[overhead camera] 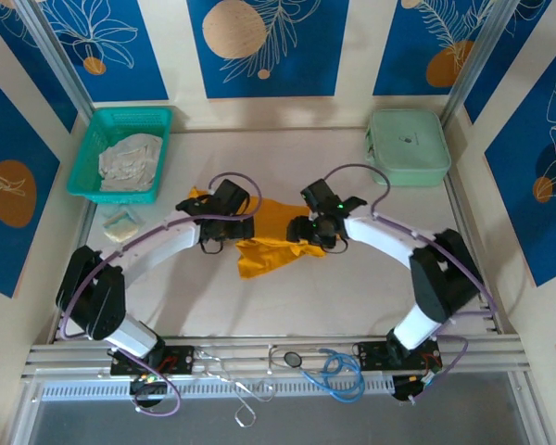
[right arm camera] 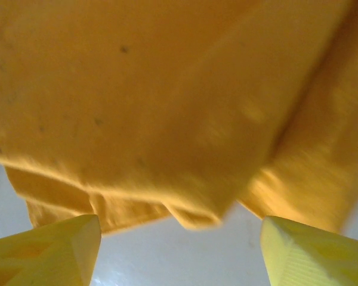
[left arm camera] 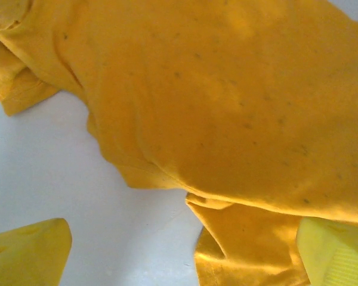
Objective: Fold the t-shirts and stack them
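- Two arms reach over the white desk (overhead camera: pixel 352 297) from its near edge. The left arm (overhead camera: pixel 157 246) and the right arm (overhead camera: pixel 389 236) bend toward each other, and their heads come in over the same piece of clothing.
- The orange t-shirt (overhead camera: pixel 273 236) lies crumpled in the middle of the desk, between the two arms. One corner trails toward the near edge, and a small bit shows to the left of the left arm's head.
- The left jaws stand wide and hold nothing. In the left wrist view the two yellow fingertips (left arm camera: pixel 27 253) sit at the bottom corners, with bare desk between them and the orange t-shirt (left arm camera: pixel 227 101) spread beyond.
- In that same view a folded edge of the shirt lies just beside the right-hand fingertip; whether they touch I cannot tell.
- The right jaws also stand wide and hold nothing. In the right wrist view the yellow fingertips (right arm camera: pixel 48 250) are far apart at the bottom corners, with bare desk between them. The orange t-shirt (right arm camera: pixel 155 101) lies just ahead in overlapping layers, slightly blurred.
- The pale garment (overhead camera: pixel 130 159) lies crumpled in the teal basket (overhead camera: pixel 85 158) at the far left corner of the desk, well apart from the orange one.
- A small pale object (overhead camera: pixel 120 225) lies on the desk just in front of the basket; it is too small to tell what it is.
- The mint-green case (overhead camera: pixel 408 148) sits closed at the far right corner.
- Loose cables, among them a blue cable (overhead camera: pixel 338 371), lie on the rail at the near edge.
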{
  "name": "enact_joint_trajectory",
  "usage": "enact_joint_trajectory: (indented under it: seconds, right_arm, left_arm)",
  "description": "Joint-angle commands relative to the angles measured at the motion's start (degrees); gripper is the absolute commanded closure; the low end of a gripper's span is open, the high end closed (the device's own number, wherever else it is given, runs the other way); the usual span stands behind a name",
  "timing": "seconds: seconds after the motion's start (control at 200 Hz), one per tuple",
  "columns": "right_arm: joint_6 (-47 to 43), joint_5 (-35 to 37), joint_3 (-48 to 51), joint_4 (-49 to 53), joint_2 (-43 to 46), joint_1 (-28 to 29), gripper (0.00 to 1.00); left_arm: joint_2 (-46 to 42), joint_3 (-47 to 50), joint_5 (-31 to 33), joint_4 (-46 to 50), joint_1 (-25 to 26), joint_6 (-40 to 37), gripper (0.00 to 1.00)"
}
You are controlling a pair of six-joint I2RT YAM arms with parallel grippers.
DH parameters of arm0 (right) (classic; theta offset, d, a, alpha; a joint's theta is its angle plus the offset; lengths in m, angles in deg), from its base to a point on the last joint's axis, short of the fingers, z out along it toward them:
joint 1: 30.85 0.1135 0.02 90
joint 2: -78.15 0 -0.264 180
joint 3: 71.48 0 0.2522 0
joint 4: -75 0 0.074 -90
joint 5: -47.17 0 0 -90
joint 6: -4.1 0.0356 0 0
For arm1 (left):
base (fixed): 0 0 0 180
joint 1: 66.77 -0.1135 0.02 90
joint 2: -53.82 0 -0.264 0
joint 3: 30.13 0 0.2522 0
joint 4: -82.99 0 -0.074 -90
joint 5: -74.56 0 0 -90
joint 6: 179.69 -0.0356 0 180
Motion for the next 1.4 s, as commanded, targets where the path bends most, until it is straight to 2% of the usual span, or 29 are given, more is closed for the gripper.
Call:
enact_joint_trajectory:
  seconds: [0.0,0.08,0.135,0.18,0.305,0.445,0.695,0.836,1.026,1.201,1.391]
  right_arm:
    - [4.11,0.78,-4.34,-0.07,-4.5,1.28,0.31]
    - [4.66,0.82,-7.11,0.85,-7.98,1.79,0.37]
    - [4.39,0.78,-8.94,1.35,-9.52,1.84,0.47]
    - [3.89,0.65,-10.37,1.74,-10.47,1.84,0.58]
    - [2.41,1.64,-14.3,3.69,-10.42,1.67,1.0]
    - [0.31,2.81,-17.45,6.63,-5.43,1.58,1.0]
    - [-2.69,2.57,-15.9,11.2,10.58,0.69,1.0]
    - [-2.94,-1.45,-12.34,12.38,19.15,-2.39,1.0]
    - [-4.56,-11.3,-10.32,14.56,26.12,-8.91,1.0]
    - [-6.0,-12.47,-9.69,16.98,28.43,-11.56,1.0]
    - [-5.88,-13.56,-7.96,16.83,29.46,-12.55,1.0]
  left_arm:
    - [-2.38,3.23,-4.22,-4.9,-2.89,1.37,0.05]
    - [-3.17,5.79,-5.48,-7.04,-4.71,1.39,0.05]
    - [-3.52,6.89,-6.35,-8.13,-5.8,1.13,0.05]
    - [-3.68,7.48,-6.82,-8.64,-6.61,0.89,0.05]
    - [-4.06,8.13,-7.73,-9.36,-8.31,0.05,0.06]
    - [-5.4,8.81,-7.84,-9.69,-9.48,-0.56,0.06]
    - [-7.67,10.09,-9.02,-9.82,-12.04,-1.12,0.06]
    - [-7.94,9.57,-10.81,-10.04,-12.3,-1.1,0.06]
    - [-7.04,6.9,-12.71,-9.52,-12.28,-2.11,0.06]
    - [-0.79,2.5,-16.16,-11.96,-12.41,-2.01,0.03]
    - [11.85,-2.61,-22.98,-20.49,-12.45,0.28,0.01]
